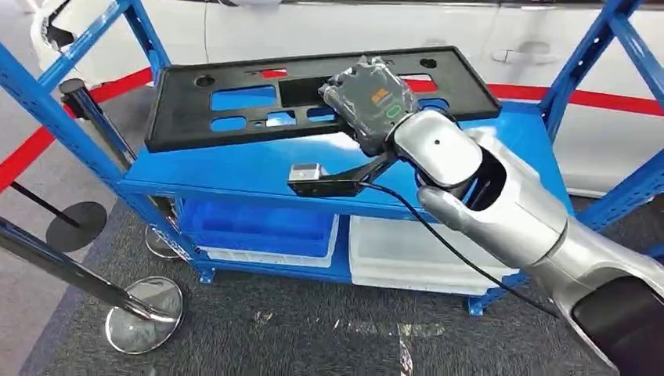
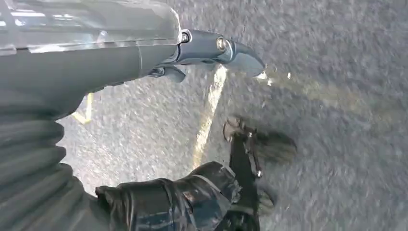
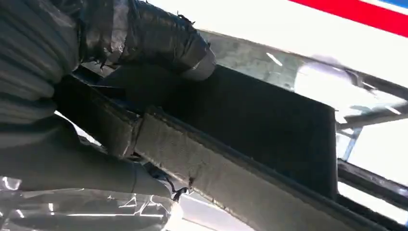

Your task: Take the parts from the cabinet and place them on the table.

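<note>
A long black plastic panel (image 1: 180, 117) with several cut-outs is held up above the top shelf of a blue cabinet (image 1: 258, 168), reaching almost across its width. My right hand (image 1: 372, 102) is on the panel's middle-right part, the silver arm coming in from the lower right. In the right wrist view the panel's dark edge (image 3: 250, 120) runs between the taped thumb and the grey fingers of my right hand (image 3: 62, 120), which grips it. My left hand (image 2: 144, 57) hangs over the grey floor and holds nothing, its thumb and dark fingers apart.
Below the top shelf stand a blue bin (image 1: 258, 227) and a white bin (image 1: 407, 254). Blue uprights (image 1: 595, 47) frame the cabinet. Barrier posts with round bases (image 1: 145, 313) stand at the left. A white car (image 1: 352, 23) and a red barrier belt are behind.
</note>
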Controlling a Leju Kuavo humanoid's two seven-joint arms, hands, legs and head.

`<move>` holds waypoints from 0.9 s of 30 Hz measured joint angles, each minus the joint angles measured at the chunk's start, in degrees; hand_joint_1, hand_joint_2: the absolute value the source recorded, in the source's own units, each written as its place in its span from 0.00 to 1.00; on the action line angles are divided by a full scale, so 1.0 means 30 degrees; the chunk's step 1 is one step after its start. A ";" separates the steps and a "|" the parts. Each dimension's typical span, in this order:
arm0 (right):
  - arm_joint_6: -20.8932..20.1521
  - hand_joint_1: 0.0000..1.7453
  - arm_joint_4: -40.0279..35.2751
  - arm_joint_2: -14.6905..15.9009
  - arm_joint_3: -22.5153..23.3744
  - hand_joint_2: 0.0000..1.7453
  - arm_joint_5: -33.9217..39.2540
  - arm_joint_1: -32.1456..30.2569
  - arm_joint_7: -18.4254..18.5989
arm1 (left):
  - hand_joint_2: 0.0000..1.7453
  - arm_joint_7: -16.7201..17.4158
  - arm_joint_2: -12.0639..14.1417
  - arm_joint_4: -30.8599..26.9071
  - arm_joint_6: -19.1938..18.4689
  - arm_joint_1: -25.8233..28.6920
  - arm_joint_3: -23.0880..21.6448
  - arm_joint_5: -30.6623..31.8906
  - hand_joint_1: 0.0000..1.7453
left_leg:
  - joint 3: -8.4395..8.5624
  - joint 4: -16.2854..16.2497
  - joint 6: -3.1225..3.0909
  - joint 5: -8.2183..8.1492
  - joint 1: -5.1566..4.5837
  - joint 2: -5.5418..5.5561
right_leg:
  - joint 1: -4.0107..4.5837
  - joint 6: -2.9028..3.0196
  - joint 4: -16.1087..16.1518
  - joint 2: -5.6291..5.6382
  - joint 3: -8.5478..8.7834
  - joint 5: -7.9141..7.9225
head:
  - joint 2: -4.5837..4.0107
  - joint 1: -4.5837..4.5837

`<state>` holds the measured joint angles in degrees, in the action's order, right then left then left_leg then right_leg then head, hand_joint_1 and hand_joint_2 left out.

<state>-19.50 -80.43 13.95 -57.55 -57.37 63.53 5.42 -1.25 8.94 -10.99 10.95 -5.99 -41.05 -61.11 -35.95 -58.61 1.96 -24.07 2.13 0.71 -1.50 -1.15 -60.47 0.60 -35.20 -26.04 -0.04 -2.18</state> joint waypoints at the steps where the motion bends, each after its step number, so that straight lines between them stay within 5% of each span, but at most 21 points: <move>1: 0.0000 0.92 0.0000 0.0008 0.0000 1.00 0.0000 0.0009 0.0007 | 1.00 0.0000 0.0000 0.0000 -0.0007 0.0024 0.0000 0.0007 0.00 | -0.0039 -0.0069 0.0061 -0.0058 0.0065 0.0061 | -0.0082 0.0263 0.0183 -0.0020 -0.0106 0.0157 | 0.0000 -0.0015; 3: 0.0022 0.92 -0.0007 -0.0015 0.0000 1.00 0.0000 0.0035 0.0000 | 1.00 0.0000 -0.0007 0.0000 -0.0051 0.0028 0.0000 0.0015 0.00 | -0.0679 -0.1512 0.0063 -0.1538 0.0046 -0.0133 | -0.0031 0.0629 0.0250 -0.0037 -0.0222 0.0398 | 0.0000 -0.0066; 5: 0.0029 0.92 -0.0007 -0.0015 -0.0007 1.00 0.0000 0.0004 -0.0036 | 1.00 0.0000 0.0015 0.0000 -0.0066 -0.0011 0.0000 0.0015 0.00 | -0.1698 -0.4563 0.0045 -0.3294 -0.0034 -0.0130 | 0.0129 0.0800 0.0243 -0.0051 -0.0466 0.0580 | 0.0000 -0.0153; 6: 0.0029 0.92 0.0015 -0.0007 -0.0029 1.00 0.0000 -0.0018 -0.0044 | 1.00 0.0000 0.0022 0.0000 -0.0095 -0.0013 0.0000 0.0037 0.00 | -0.2042 -0.5713 -0.0005 -0.3726 -0.0086 -0.0131 | 0.0224 0.0852 0.0236 -0.0052 -0.0609 0.0679 | 0.0000 -0.0153; 8: 0.0080 0.92 0.0051 -0.0007 -0.0080 1.00 0.0000 -0.0049 -0.0044 | 1.00 0.0015 0.0022 0.0000 -0.0146 -0.0001 0.0000 0.0044 0.00 | -0.1444 -0.5295 -0.0247 -0.3199 -0.0239 -0.0129 | 0.0408 0.0920 0.0222 -0.0048 -0.0861 0.0896 | 0.0000 -0.0160; 10: 0.0181 0.92 0.0051 -0.0007 -0.0087 1.00 -0.0036 -0.0044 -0.0051 | 1.00 0.0022 0.0029 0.0000 -0.0182 -0.0023 0.0000 0.0095 0.00 | 0.0595 -0.2174 -0.0692 -0.1958 -0.0491 -0.0126 | 0.0582 0.0945 0.0220 -0.0040 -0.1024 0.1093 | 0.0000 -0.0161; 11: 0.0241 0.92 0.0044 -0.0007 -0.0087 1.00 -0.0066 -0.0031 -0.0044 | 1.00 0.0015 0.0066 0.0007 -0.0189 -0.0064 0.0000 0.0095 0.00 | 0.1613 -0.0422 -0.1056 -0.1939 -0.0688 -0.0130 | 0.0581 0.0948 0.0223 -0.0061 -0.1062 0.1196 | 0.0000 -0.0146; 12: 0.0284 0.92 0.0044 0.0000 -0.0087 1.00 -0.0080 0.0019 -0.0044 | 1.00 0.0037 0.0219 0.0007 -0.0204 -0.0070 -0.0007 0.0102 0.00 | 0.1925 -0.0093 -0.1109 -0.1945 -0.0735 -0.0200 | 0.0726 0.0819 0.0240 -0.0082 -0.1145 0.1308 | 0.0000 -0.0073; 15: 0.0372 0.92 0.0051 0.0007 -0.0087 1.00 -0.0080 -0.0005 -0.0066 | 1.00 0.0036 0.0197 0.0007 -0.0233 -0.0118 -0.0007 0.0109 0.00 | 0.1623 0.0023 -0.1103 -0.1535 -0.0943 -0.0155 | 0.0468 0.0517 0.0424 -0.0162 -0.1122 0.1687 | 0.0000 -0.0182; 16: 0.0364 0.92 0.0058 0.0007 -0.0087 1.00 -0.0080 -0.0016 -0.0080 | 1.00 0.0044 0.0197 0.0007 -0.0233 -0.0099 -0.0007 0.0109 0.00 | 0.1593 0.0389 -0.1225 -0.1186 -0.0779 -0.0196 | 0.0536 0.0379 0.0487 -0.0150 -0.1159 0.1759 | 0.0000 -0.0146; 17: 0.0371 0.92 0.0066 0.0029 -0.0087 1.00 -0.0087 -0.0005 -0.0073 | 1.00 0.0080 0.0197 0.0007 -0.0233 -0.0098 -0.0007 0.0109 0.00 | 0.1663 0.0521 -0.1240 -0.0926 -0.0698 -0.0324 | 0.0475 0.0292 0.0244 -0.0118 -0.1284 0.1320 | 0.0000 -0.0139; 18: 0.0364 0.92 0.0073 0.0036 -0.0087 1.00 -0.0087 0.0046 -0.0072 | 1.00 0.0102 0.0197 0.0007 -0.0233 -0.0093 -0.0007 0.0109 0.00 | 0.1439 0.0558 -0.1414 -0.0765 -0.0696 -0.0344 | 0.0475 0.0221 -0.0487 -0.0132 -0.1567 0.0308 | 0.0000 -0.0124; 20: 0.0357 0.92 0.0080 0.0044 -0.0087 1.00 -0.0087 0.0025 -0.0066 | 1.00 0.0109 0.0197 0.0007 -0.0240 -0.0105 -0.0007 0.0117 0.00 | 0.0930 0.0512 -0.1466 -0.0405 -0.0684 -0.0363 | 0.0356 0.0039 -0.3379 -0.0131 -0.2426 -0.1870 | 0.0000 -0.0117; 21: 0.0357 0.92 0.0095 0.0044 -0.0087 1.00 -0.0087 -0.0024 -0.0066 | 1.00 0.0109 0.0189 0.0007 -0.0240 -0.0097 -0.0007 0.0117 0.00 | 0.0650 0.0486 -0.1453 -0.0223 -0.0684 -0.0364 | 0.0294 -0.0057 -0.4788 -0.0134 -0.2769 -0.2510 | 0.0000 -0.0132; 22: 0.0357 0.92 0.0109 0.0044 -0.0095 1.00 -0.0087 -0.0055 -0.0073 | 1.00 0.0109 0.0189 0.0007 -0.0248 -0.0089 -0.0007 0.0117 0.00 | 0.0367 0.0426 -0.1406 -0.0043 -0.0661 -0.0370 | 0.0243 -0.0121 -0.5608 -0.0137 -0.2840 -0.2539 | 0.0000 -0.0131; 24: 0.0357 0.92 0.0124 0.0044 -0.0095 1.00 -0.0087 -0.0068 -0.0073 | 1.00 0.0117 0.0189 0.0007 -0.0255 -0.0103 -0.0007 0.0117 0.00 | -0.0179 0.0246 -0.1260 0.0212 -0.0574 -0.0372 | 0.0094 -0.0284 -0.4835 -0.0142 -0.1837 -0.1292 | 0.0000 -0.0131; 26: 0.0357 0.92 0.0124 0.0044 -0.0095 1.00 -0.0087 -0.0052 -0.0073 | 1.00 0.0167 0.0197 0.0007 -0.0256 -0.0099 -0.0007 0.0131 0.00 | -0.0649 -0.0143 -0.1092 0.0344 -0.0412 -0.0355 | -0.0063 -0.0454 -0.1864 -0.0150 0.0346 -0.0268 | 0.0000 -0.0131; 27: 0.0364 0.92 0.0124 0.0044 -0.0095 1.00 -0.0087 -0.0036 -0.0066 | 1.00 0.0175 0.0284 0.0015 -0.0233 -0.0093 -0.0007 0.0139 0.00 | -0.0924 -0.0337 -0.0963 0.0386 -0.0466 -0.0323 | -0.0010 -0.0545 -0.0509 -0.0105 0.1153 -0.1110 | 0.0000 -0.0103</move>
<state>-18.40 -80.06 14.08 -57.83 -57.64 63.43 5.22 -0.72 9.79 -10.95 10.25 -6.27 -41.07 -60.70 -38.72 -59.62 -0.92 -22.92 0.73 -0.25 -1.52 -2.78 -62.00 0.29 -31.74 -29.37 -0.04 -2.49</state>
